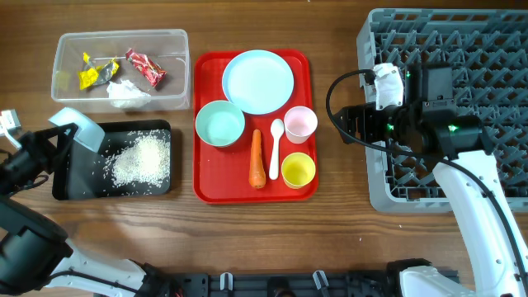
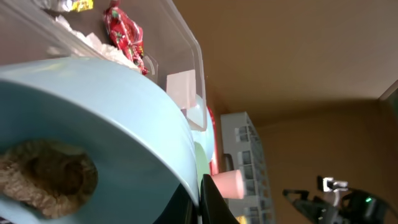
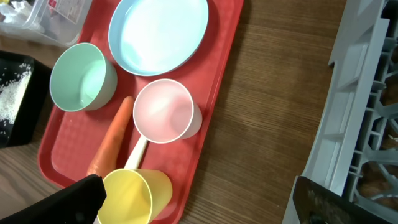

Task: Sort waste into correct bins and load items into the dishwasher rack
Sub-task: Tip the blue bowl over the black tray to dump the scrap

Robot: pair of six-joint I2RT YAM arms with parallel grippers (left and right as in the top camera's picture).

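Jaws of the left gripper (image 1: 66, 142) clamp a tilted pale blue bowl (image 1: 79, 129) over the black tray (image 1: 161, 186); those of the right gripper (image 3: 196, 206) gape, empty.

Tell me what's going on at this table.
The left gripper holds a bowl tipped over the black tray, where rice lies; a brown lump sits in the bowl. The right gripper hangs open between the red tray and the rack. On the red tray: plate, second bowl, pink cup, yellow cup, spoon, carrot. Wrappers and tissue are in the tub.
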